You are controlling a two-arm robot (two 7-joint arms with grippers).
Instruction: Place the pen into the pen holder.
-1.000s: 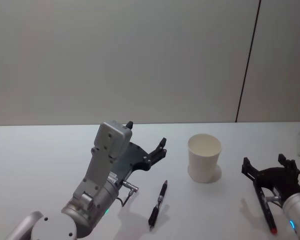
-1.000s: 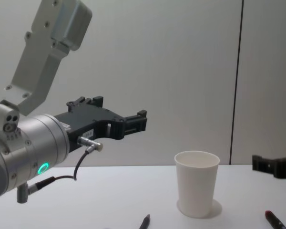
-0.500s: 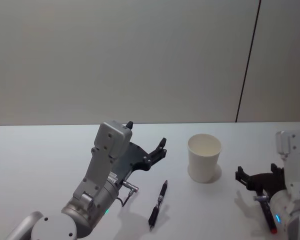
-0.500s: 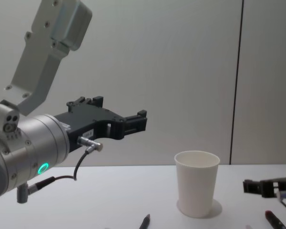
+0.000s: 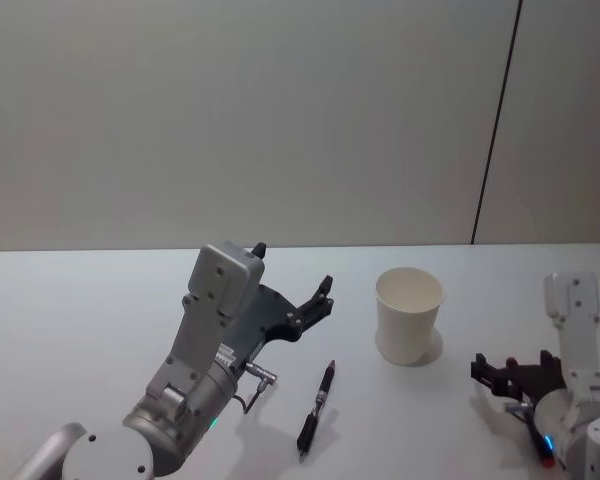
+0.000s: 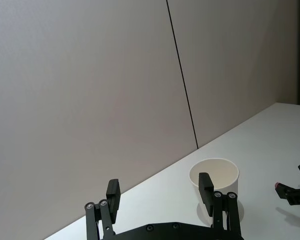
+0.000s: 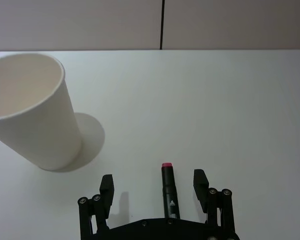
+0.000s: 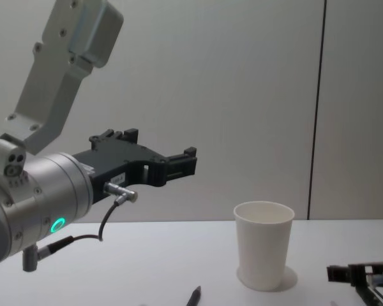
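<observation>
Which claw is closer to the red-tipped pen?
Right. The right gripper sits low, open, straddling the red-tipped pen; the left gripper hangs raised, left of the cup.

No legible text, brand, number or sign anywhere.

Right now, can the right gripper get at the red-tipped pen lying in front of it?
Probably yes. The right gripper is open, its fingers either side of the red-tipped pen, nothing between. The paper cup stands apart, and the left gripper hangs raised left of the black pen.
</observation>
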